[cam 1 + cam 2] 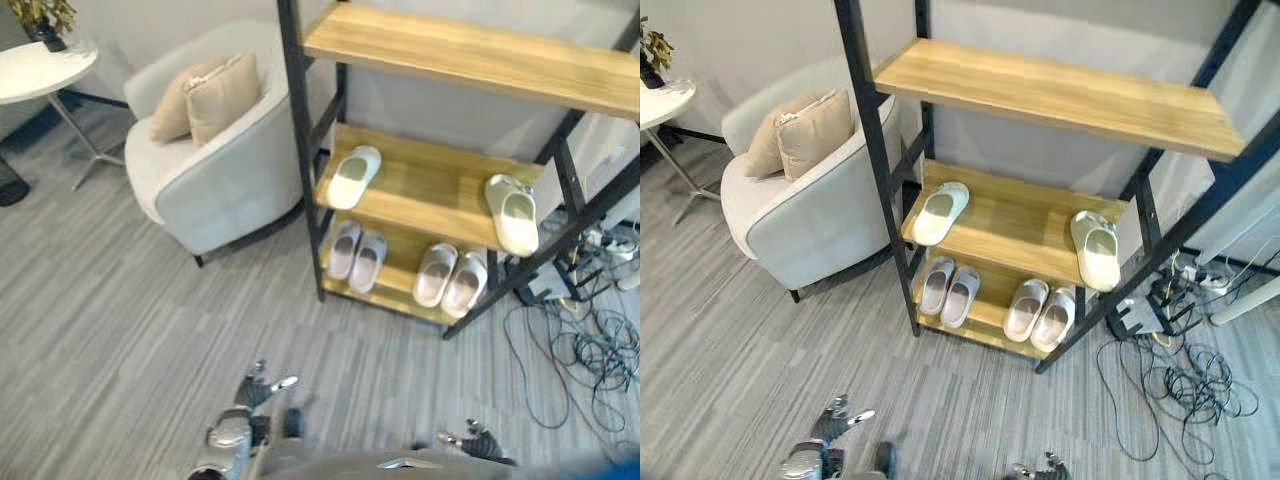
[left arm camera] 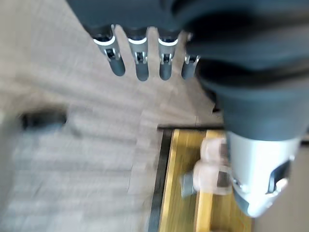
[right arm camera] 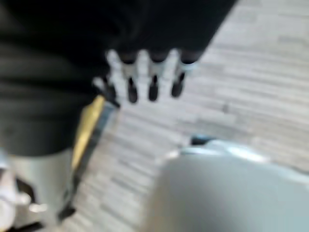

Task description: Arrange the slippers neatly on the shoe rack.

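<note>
six slippers (image 1: 354, 176) on shoe rack (image 1: 470, 55); no writing legible.

Grey striped carpet (image 1: 120, 330), pale armchair (image 1: 215, 170) w/ 2 cushions (image 1: 205, 95), round side table (image 1: 40, 65)

The shoe rack (image 1: 470, 55) stood on grey carpet (image 1: 120, 340). Its middle shelf (image 1: 430, 185) held two pale slippers (image 1: 354, 176) well apart. The bottom shelf (image 1: 395, 280) carried two pairs.

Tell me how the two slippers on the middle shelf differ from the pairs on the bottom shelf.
The middle-shelf slippers are pale green and lie far apart at opposite ends. The bottom-shelf pairs are pinkish-white and sit side by side. All are open-toed slides resting sole-down.
</note>
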You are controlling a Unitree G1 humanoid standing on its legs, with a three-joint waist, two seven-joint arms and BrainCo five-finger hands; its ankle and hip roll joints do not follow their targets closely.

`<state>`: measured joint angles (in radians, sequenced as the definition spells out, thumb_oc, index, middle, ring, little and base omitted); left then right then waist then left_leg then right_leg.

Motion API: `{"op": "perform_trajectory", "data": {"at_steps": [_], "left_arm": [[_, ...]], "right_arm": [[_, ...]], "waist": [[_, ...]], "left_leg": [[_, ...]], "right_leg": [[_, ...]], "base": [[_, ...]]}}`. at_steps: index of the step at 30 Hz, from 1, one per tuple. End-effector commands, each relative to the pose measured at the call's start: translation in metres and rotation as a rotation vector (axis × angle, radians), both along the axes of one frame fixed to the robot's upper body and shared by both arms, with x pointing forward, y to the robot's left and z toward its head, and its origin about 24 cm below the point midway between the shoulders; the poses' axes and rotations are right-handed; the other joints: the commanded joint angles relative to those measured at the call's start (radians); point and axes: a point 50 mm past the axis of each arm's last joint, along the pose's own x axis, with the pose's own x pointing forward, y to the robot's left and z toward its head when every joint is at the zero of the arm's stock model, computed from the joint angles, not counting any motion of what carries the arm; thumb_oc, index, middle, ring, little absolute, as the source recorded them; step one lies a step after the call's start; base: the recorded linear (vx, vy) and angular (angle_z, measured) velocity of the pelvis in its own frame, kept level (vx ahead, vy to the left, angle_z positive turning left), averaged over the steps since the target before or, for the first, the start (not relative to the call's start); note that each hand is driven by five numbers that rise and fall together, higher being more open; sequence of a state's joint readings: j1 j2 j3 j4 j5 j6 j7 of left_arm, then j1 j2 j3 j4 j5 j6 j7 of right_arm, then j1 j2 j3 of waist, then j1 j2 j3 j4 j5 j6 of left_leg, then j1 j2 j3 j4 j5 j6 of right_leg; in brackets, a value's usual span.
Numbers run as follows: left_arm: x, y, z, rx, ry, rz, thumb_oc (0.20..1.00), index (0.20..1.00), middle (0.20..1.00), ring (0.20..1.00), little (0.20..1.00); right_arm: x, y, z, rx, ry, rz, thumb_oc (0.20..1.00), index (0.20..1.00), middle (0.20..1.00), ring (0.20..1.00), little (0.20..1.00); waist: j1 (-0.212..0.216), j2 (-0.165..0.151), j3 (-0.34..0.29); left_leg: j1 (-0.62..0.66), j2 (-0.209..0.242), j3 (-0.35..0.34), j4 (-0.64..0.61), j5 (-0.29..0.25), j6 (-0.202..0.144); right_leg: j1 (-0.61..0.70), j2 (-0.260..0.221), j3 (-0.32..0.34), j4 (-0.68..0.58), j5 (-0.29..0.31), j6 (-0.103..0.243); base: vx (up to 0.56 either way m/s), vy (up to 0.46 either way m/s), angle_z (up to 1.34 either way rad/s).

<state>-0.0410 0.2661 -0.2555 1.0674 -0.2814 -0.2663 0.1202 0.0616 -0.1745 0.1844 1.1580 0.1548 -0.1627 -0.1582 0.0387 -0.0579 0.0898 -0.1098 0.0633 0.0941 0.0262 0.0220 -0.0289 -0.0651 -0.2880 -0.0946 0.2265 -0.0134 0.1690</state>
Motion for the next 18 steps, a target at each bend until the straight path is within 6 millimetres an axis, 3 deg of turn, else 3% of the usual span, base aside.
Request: {"op": "perform_trajectory", "data": {"at_steps": [1,4,5,8,10,14,18], "left_arm": [[0.016,-0.013,0.011,0.021,-0.107,-0.068,1.000,1.000,1.000,1.000,1.000],[0.021,-0.013,0.016,0.053,-0.127,-0.130,1.000,1.000,1.000,1.000,1.000],[0.029,-0.017,0.021,0.078,-0.159,-0.192,1.000,1.000,1.000,1.000,1.000],[0.031,-0.018,0.025,0.087,-0.180,-0.233,1.000,1.000,1.000,1.000,1.000],[0.033,-0.019,0.027,0.085,-0.199,-0.235,1.000,1.000,1.000,1.000,1.000],[0.035,-0.028,0.028,0.082,-0.216,-0.278,1.000,1.000,1.000,1.000,1.000],[0.032,-0.041,0.027,0.013,-0.224,-0.270,1.000,1.000,1.000,1.000,1.000]], "right_arm": [[0.015,-0.019,0.009,-0.033,-0.073,-0.029,1.000,1.000,1.000,1.000,1.000],[0.021,-0.019,0.012,-0.032,-0.104,-0.033,1.000,1.000,1.000,1.000,1.000],[0.019,-0.020,0.013,-0.028,-0.113,-0.046,1.000,1.000,1.000,1.000,1.000],[0.014,-0.022,0.011,-0.031,-0.095,-0.041,1.000,1.000,1.000,1.000,1.000],[0.012,-0.023,0.011,-0.040,-0.090,-0.044,1.000,1.000,1.000,1.000,1.000],[0.007,-0.027,0.011,-0.050,-0.080,-0.044,1.000,1.000,1.000,1.000,1.000],[-0.006,-0.033,0.009,-0.064,-0.044,-0.057,1.000,1.000,1.000,1.000,1.000]], "waist": [[-0.023,0.032,0.003],[-0.033,0.046,0.013],[-0.057,0.057,0.030],[-0.083,0.056,0.039],[-0.097,0.053,0.044],[-0.112,0.047,0.043],[-0.118,0.050,0.008]], "left_leg": [[-0.109,0.065,-0.076,0.049,0.059,-0.036],[-0.082,0.057,-0.074,0.043,0.038,-0.019],[-0.039,0.042,-0.085,0.028,0.022,-0.014],[0.020,0.029,-0.099,0.000,-0.001,-0.024],[0.062,0.032,-0.100,-0.015,-0.018,-0.033],[0.097,0.034,-0.111,-0.017,-0.036,-0.047],[0.133,0.064,-0.121,-0.041,-0.028,-0.070]], "right_leg": [[0.060,-0.030,0.036,0.113,0.152,0.055],[0.009,-0.028,0.035,0.195,0.172,0.040],[-0.042,0.005,0.019,0.178,0.116,0.014],[-0.059,0.040,-0.023,0.015,0.052,0.010],[-0.081,0.041,-0.052,-0.096,0.084,0.025],[-0.065,0.041,-0.057,-0.177,0.108,0.037],[-0.005,0.077,-0.035,-0.221,0.095,0.017]], "base": [[0.12,0.220,0.06],[0.15,0.167,0.08],[0.24,0.102,-0.11],[0.27,-0.015,-0.02],[0.22,-0.103,0.40],[0.17,-0.140,0.21],[0.16,-0.195,0.29]]}}
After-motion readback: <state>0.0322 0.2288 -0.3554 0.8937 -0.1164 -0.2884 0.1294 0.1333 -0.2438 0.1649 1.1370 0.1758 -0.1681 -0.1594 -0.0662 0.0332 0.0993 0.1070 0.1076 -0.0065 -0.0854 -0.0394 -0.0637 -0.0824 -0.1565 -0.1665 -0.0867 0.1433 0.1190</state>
